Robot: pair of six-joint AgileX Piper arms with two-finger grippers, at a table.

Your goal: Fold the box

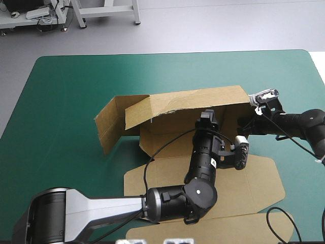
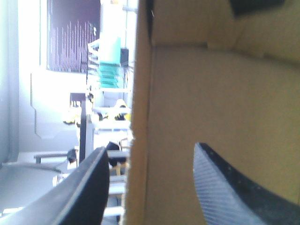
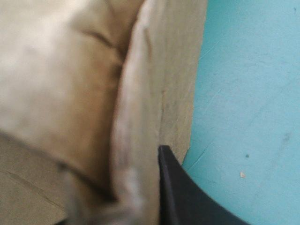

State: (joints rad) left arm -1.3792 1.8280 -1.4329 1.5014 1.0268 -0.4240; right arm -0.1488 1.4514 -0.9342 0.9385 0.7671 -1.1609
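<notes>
Teal-green cover of the table is the ground for all the work. On it, near the middle, sits the box, a brown board sheet only half raised. Its long far wall stands up, a side flap swings outward at the left end, and the wide lid panel lies flat toward the robot.

I judge the board light and stiff across each panel, yet weak along its creases (a wall will likely fall back if nothing supports it). The best hold is therefore on the top edge of a wall, close to a corner.

The left gripper has its black fingers apart, one on each side of the standing wall, not closed on it. The right gripper is at the right end of this wall. Only one finger shows, with the board pressed against it, so it seems clamped on the box. The thin sheet may slide on the cover when pushed.
</notes>
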